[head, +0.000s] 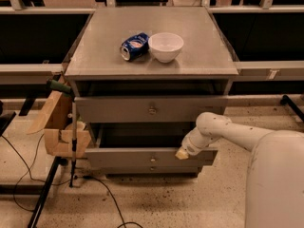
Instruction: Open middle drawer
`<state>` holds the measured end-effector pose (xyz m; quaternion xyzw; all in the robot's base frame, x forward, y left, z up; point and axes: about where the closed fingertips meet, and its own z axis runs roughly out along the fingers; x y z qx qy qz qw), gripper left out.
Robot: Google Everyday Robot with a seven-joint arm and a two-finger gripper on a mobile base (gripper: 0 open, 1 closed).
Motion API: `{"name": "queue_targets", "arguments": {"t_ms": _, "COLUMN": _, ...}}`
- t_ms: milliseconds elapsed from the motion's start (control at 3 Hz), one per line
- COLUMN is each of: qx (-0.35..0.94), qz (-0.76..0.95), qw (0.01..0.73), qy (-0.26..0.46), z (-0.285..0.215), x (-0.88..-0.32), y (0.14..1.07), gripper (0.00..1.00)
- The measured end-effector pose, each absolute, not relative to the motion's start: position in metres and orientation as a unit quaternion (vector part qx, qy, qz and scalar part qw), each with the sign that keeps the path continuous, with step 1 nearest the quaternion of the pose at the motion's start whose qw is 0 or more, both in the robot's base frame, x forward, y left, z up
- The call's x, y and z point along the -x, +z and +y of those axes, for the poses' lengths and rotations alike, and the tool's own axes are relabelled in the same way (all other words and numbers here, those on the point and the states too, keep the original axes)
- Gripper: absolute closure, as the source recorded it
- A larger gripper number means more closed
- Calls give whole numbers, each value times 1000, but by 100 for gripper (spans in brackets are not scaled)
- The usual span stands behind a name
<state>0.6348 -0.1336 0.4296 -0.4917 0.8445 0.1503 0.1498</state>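
Note:
The middle drawer (123,158) is a grey front of medium height with a small round knob (152,159). It stands pulled out a little, with a dark gap above it showing its inside. The taller top drawer front (118,109) is above it and the thin bottom front (152,169) is just below. My gripper (182,153) is at the end of the white arm (223,129), which reaches in from the right. It rests at the top edge of the middle drawer front, right of the knob.
On the cabinet top (95,56) lie a crushed blue can (134,45) and a white bowl (166,46). A cardboard box behind a thin stand (59,127) is against the cabinet's left side. Black cables (28,175) cross the floor at the left.

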Motion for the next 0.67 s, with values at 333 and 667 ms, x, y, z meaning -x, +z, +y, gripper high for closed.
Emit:
{"name": "queue_targets", "arguments": {"t_ms": 333, "qx": 495, "qz": 843, "qw": 146, "qy": 152, "z": -134, "x": -633, "y": 430, "gripper": 20}}
{"name": "queue_targets", "arguments": {"t_ms": 667, "qx": 520, "qz": 829, "qw": 122, "qy": 165, "z": -132, "x": -601, "y": 432, "gripper": 0}}
